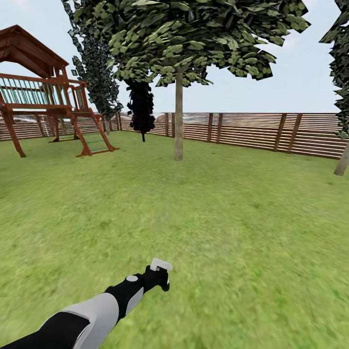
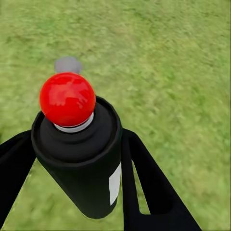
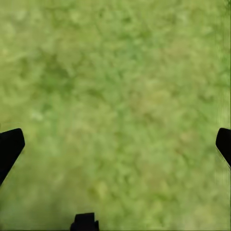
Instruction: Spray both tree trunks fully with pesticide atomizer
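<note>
Pesticide atomizer [image 2: 79, 159]: it sits between the jaws of the left gripper [image 1: 160, 276], held above the grass. The dark body with its white label is squeezed on both sides. The red ball on top pokes out past the finger ends, so I think it is held high on the body, just below the rim, to keep the top free for spraying.

Left gripper: its jaws are clamped on the bottle. The arm reaches forward and low, with the red head of the bottle facing out ahead of the jaws, toward the tree.

Right gripper [image 3: 115, 144]: its two dark fingertips [image 3: 9, 147] stand wide apart with nothing between them. Past them there is just blurry lawn [image 3: 115, 86].

Step now: picking up looks done. The robot seems to be carrying the bottle to a tree. No spraying yet, I think, because the tree is too far off.

Tree trunk [image 1: 179, 116]: straight ahead of the left jaws, well apart from them, thin and bare under blocky green leaves.

Second tree trunk [image 1: 341, 164]: off to the right side, leaning in at the edge, also well apart.

Play tower [image 1: 43, 97]: far off to the left, made of wood.

Fence [image 1: 252, 130]: brown slats behind the trees, all along the back.
</note>
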